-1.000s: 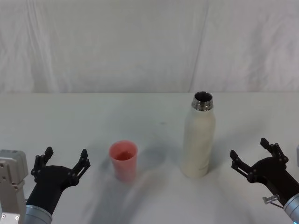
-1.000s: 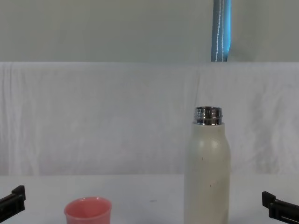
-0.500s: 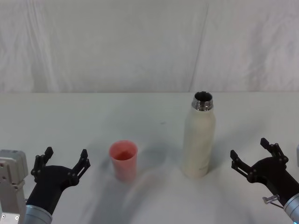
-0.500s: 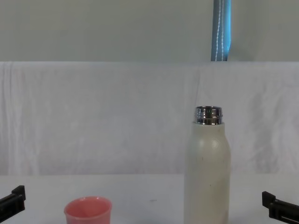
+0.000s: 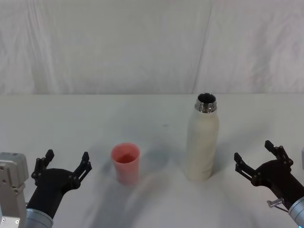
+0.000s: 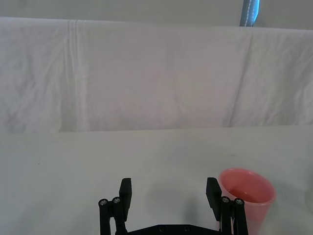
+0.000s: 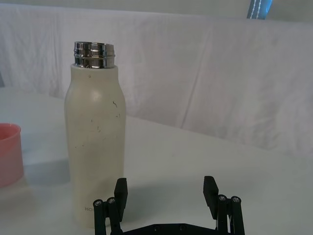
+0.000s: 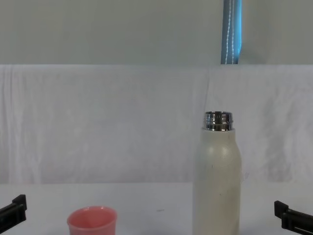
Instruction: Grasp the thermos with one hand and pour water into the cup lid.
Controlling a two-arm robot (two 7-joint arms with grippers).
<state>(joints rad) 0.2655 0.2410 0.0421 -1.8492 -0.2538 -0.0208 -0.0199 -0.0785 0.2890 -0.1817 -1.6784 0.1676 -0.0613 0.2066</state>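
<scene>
Nothing has moved: both grippers' jaws spread, on white table (image 5: 156, 109) before draped white cloth (image 5: 142, 42).

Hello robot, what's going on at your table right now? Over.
Left hand and right hand open, low, holding nothing. Bottle upright, uncapped; pink cup standing to its left. Nothing between.

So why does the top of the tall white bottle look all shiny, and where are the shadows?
In the right wrist view the thermos has a steel neck that mirrors the light in bright bands; its matte body has only a soft highlight. In the head view soft grey shadows fall on the table near the cup lid and thermos. The chest view looks evenly lit.
</scene>
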